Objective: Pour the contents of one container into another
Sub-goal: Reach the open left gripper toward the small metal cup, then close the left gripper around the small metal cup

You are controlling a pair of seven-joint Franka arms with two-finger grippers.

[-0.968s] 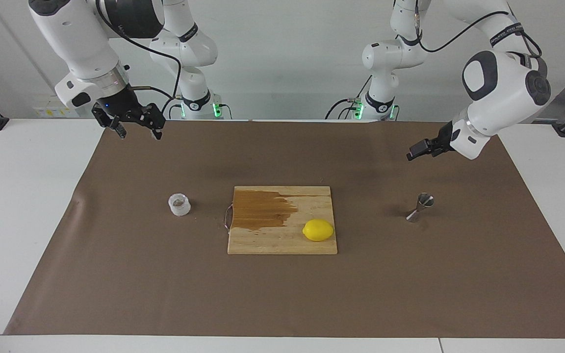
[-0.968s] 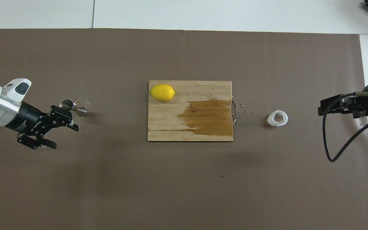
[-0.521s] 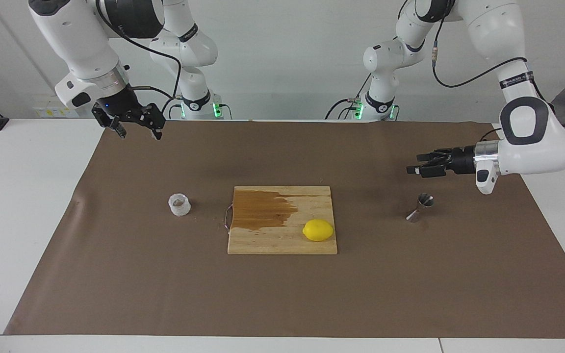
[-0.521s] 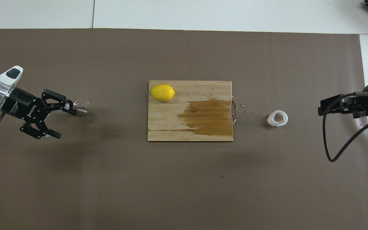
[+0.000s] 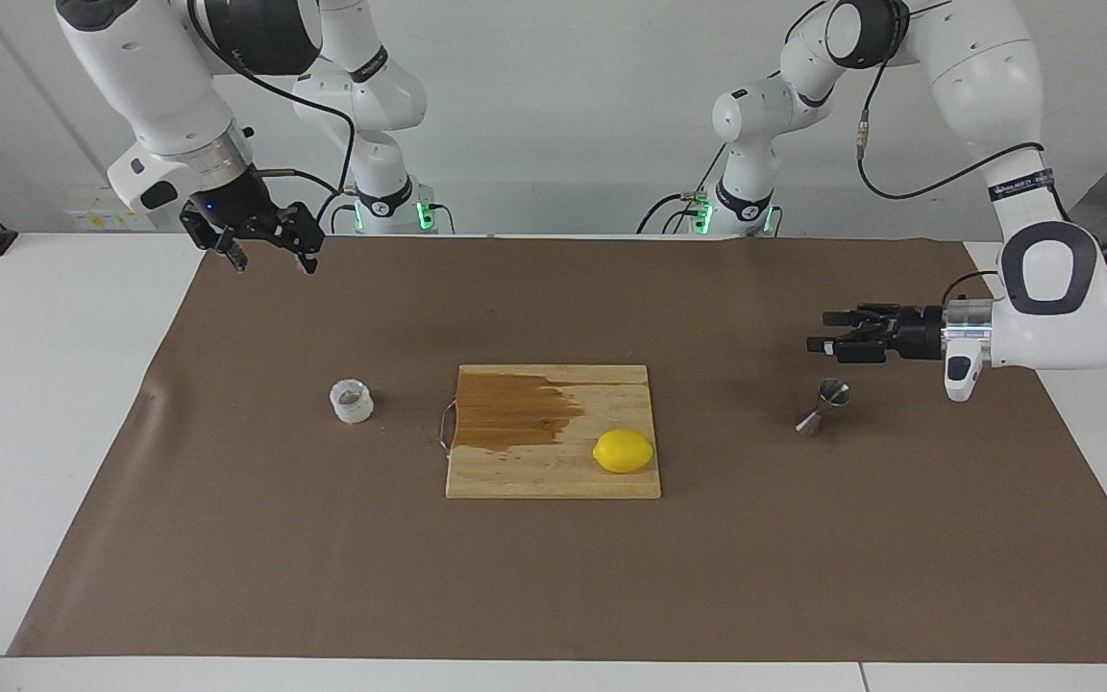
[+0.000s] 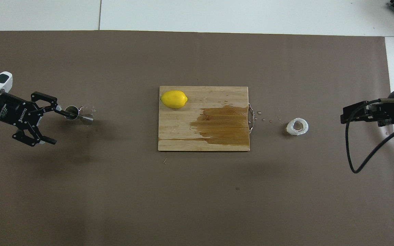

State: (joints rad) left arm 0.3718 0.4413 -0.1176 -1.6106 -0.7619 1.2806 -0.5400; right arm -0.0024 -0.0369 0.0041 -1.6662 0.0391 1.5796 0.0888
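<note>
Both grippers open, jigger (image 5: 824, 407) uncrowded near mat's edge (image 5: 1044, 404)

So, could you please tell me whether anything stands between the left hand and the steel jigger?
Nothing visible does. The open left hand hangs over the brown mat just above the jigger, with only bare mat around it.

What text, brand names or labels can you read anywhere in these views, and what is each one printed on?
"ROBOTIQ": white lettering on the black body of the left gripper, seen in the overhead view.
White lettering on the black band of the left arm, in the facing view: too small to read.
Yellow-marked label on the wall near the right arm's base: too small to read.
The jigger, cup, lemon and cutting board show no text.
</note>
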